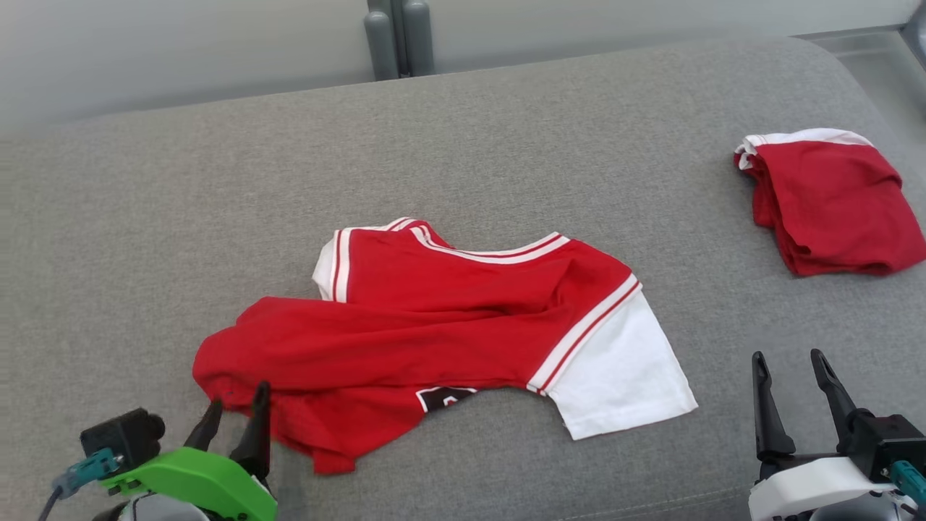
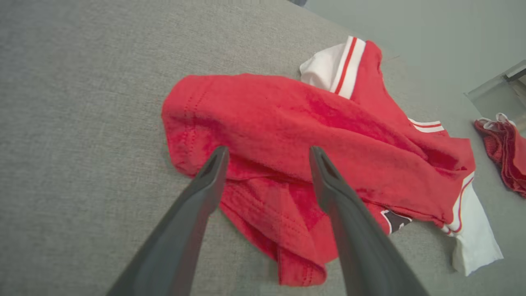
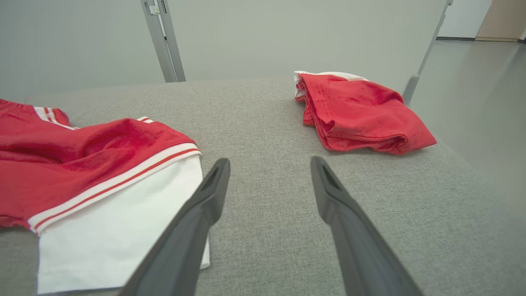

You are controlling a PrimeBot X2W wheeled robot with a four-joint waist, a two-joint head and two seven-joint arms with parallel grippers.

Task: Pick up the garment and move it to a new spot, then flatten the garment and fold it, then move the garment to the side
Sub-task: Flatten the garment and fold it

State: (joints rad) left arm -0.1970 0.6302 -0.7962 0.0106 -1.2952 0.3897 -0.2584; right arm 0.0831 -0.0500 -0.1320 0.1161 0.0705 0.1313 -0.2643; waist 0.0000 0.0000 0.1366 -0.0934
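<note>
We have the garment (image 1: 434, 325) mid-cushion (image 1: 181, 217), its sleeve (image 1: 622, 376) on the right. Folded garment (image 1: 828, 202) lies far right, well apart. Left gripper (image 1: 239, 396) at the garment's near-left edge; right gripper (image 1: 788, 357) near right, right of the sleeve. Post (image 1: 398, 36) behind the far edge.

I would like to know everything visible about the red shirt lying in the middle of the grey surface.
The red shirt looks like soft knit cloth with white sleeves, red-and-white striped trim at collar and shoulders, and a dark patch partly hidden by a fold. It lies crumpled, its lower part twisted over itself, on the grey fabric surface. The open left gripper has its fingertips at the hem; contact cannot be confirmed.
</note>
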